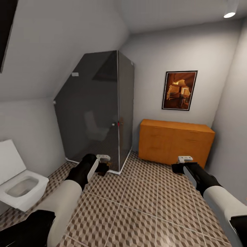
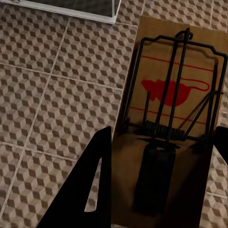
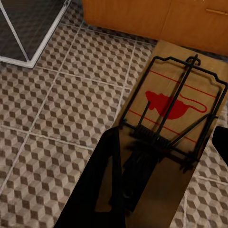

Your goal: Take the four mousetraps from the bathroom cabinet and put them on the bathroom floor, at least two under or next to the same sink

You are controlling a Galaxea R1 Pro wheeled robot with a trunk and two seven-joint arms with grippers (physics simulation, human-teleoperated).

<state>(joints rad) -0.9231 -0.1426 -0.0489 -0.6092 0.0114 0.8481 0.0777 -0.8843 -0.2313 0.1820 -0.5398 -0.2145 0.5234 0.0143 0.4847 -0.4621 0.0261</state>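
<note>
Left gripper (image 1: 103, 164): clamped on a mousetrap (image 2: 168, 128), board between the fingers (image 2: 80, 190), wire bar and red spot facing the wrist camera; held above the floor (image 1: 144, 202), just short of the dark glass shower (image 1: 99, 109), whose white base edge (image 2: 71, 12) lies directly ahead. Right gripper (image 1: 183, 164): clamped on a second trap (image 3: 166, 137), likewise held over tile, facing the cabinet (image 1: 175, 140), near its front but apart from it. Cabinet: against the far wall, drawers closed, beside the shower and ahead of the right gripper. Framed picture (image 1: 179, 90): on the wall above the cabinet. Toilet (image 1: 20, 185): lid up, well outboard of the left arm. Between grippers and cabinet: bare tile.
</note>
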